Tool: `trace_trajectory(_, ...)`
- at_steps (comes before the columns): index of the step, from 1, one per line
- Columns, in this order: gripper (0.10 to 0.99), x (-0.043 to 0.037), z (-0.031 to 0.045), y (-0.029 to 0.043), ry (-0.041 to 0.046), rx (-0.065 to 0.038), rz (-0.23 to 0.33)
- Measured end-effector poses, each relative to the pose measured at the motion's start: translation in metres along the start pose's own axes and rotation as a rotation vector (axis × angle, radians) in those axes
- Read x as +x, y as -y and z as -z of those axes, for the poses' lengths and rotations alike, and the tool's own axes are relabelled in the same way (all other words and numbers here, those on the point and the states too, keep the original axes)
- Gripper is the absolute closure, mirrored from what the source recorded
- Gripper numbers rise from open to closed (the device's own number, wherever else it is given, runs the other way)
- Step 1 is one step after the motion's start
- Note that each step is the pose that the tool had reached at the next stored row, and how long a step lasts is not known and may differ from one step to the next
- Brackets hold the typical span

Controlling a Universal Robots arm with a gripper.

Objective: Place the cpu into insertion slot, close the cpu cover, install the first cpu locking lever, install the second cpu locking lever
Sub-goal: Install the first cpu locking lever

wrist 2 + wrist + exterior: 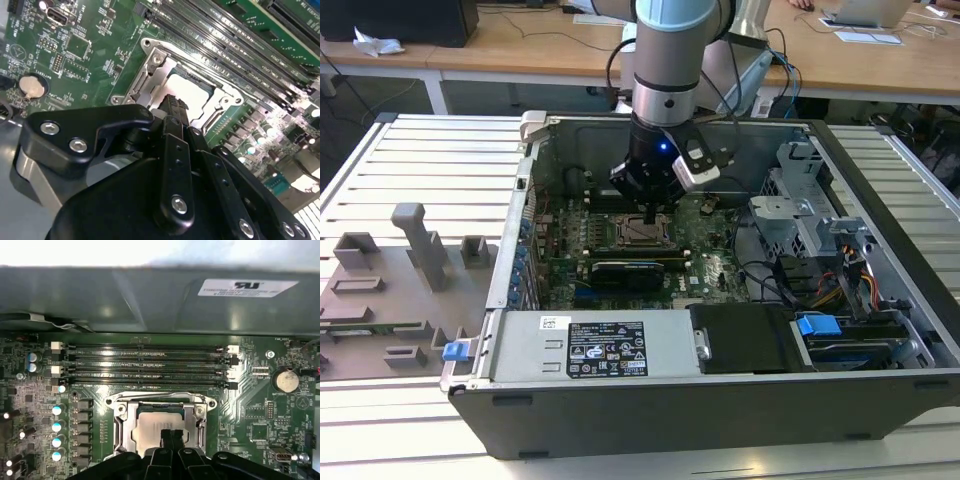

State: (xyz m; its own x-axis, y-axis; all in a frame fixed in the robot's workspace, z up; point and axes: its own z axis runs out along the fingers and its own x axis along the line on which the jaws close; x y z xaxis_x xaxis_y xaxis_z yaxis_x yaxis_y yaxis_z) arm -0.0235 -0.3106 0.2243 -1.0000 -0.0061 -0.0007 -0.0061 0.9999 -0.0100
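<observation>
The cpu [150, 426] lies flat in the insertion slot [111, 401] on the green motherboard, its silver-grey top showing. The cpu cover [121, 427] lies down around it, framing the chip on its sides. My gripper [171, 438] hangs right over the chip's near edge, its black fingers pressed together with nothing between them. In the second wrist view the gripper [172, 106] stands at the edge of the cpu [192, 90], with the cpu cover [150, 75] around it. In the exterior view the gripper [651, 214] points down at the insertion slot [642, 233].
Long memory slots [150, 367] run beside the socket. A black card [628, 272] sits in front of it. The open computer case has a power supply [590, 345] at the front, drive cages [800, 215] on the exterior view's right, and grey fixtures [420, 245] on the left.
</observation>
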Motion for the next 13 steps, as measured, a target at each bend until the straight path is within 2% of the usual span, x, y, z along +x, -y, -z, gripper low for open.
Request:
trace_trajectory(3,0.98,0.0,0.0053,0.0,0.0001,0.0,0.0)
trace_trajectory(6,0.98,0.0,0.0223,0.0002,0.0001,0.0,0.0)
trace_trajectory(8,0.98,0.0,0.0298,0.0003,0.0001,0.0,0.0)
trace_trajectory(10,0.98,0.0,0.0406,0.0004,0.0001,0.0,0.0)
trace_trajectory(13,0.98,-0.0001,0.0438,0.0004,0.0002,0.0,0.0)
